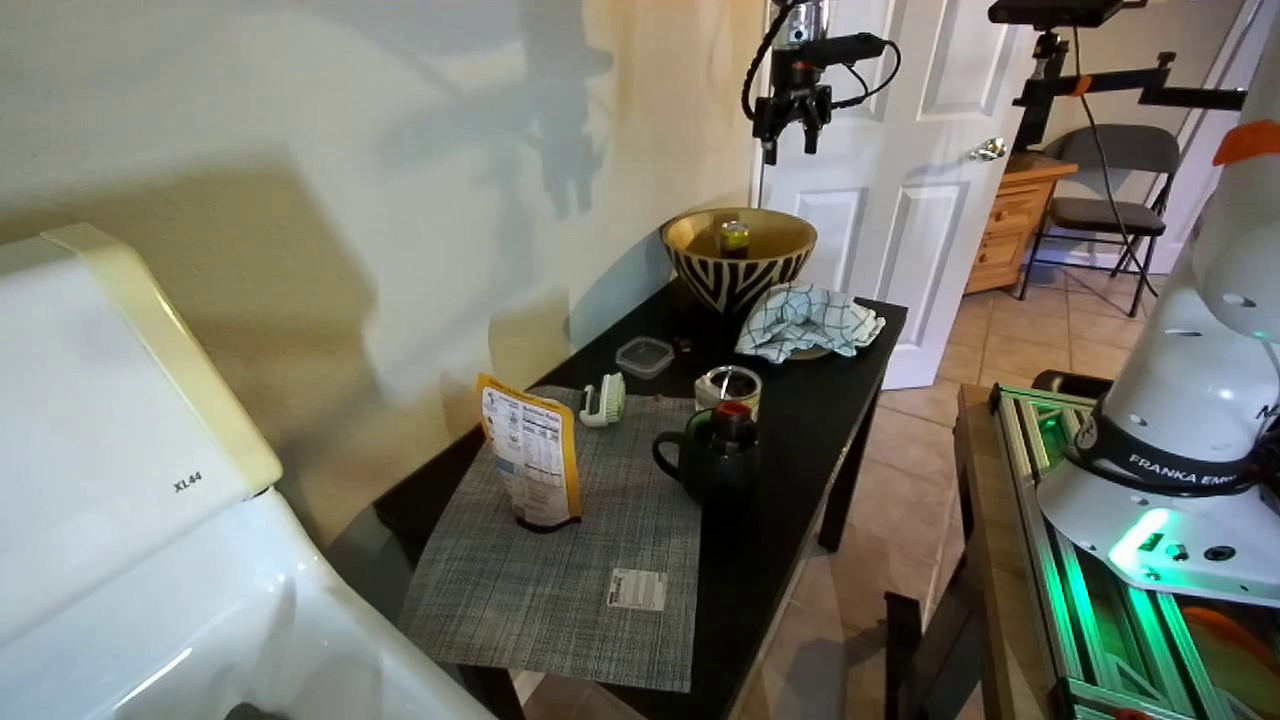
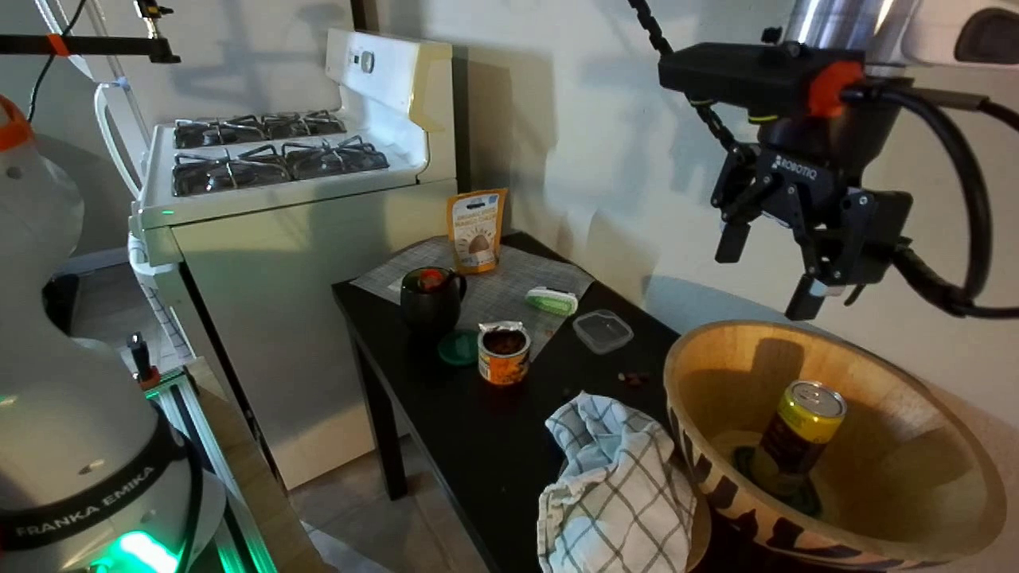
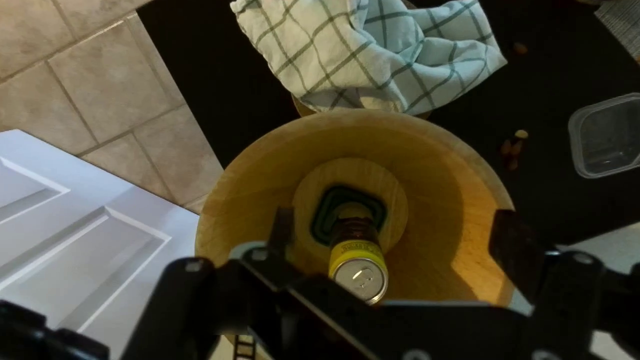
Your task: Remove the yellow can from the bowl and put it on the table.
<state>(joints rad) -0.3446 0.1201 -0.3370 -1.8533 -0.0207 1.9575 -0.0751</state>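
Observation:
The yellow can (image 1: 734, 240) stands inside the bowl (image 1: 735, 285) in both exterior views; the can (image 2: 800, 434) has a yellow top band, dark lower side and silver lid. It rests on a dark green piece on the bowl's floor. The patterned bowl (image 2: 915, 454) stands on the far end of the black table (image 2: 478, 446). My gripper (image 2: 768, 274) is open and empty above the bowl, apart from the can; it also shows high over the bowl (image 1: 790, 150). In the wrist view the can (image 3: 358, 260) lies between the open fingers (image 3: 395, 230), nearer the left finger.
A checkered cloth (image 2: 617, 485) lies beside the bowl. A clear plastic container (image 2: 603, 331), an open tin (image 2: 504, 356), a black mug (image 2: 430, 302), a brush (image 2: 551, 301) and a standing pouch (image 2: 476, 231) are further along the table. A wall runs behind it.

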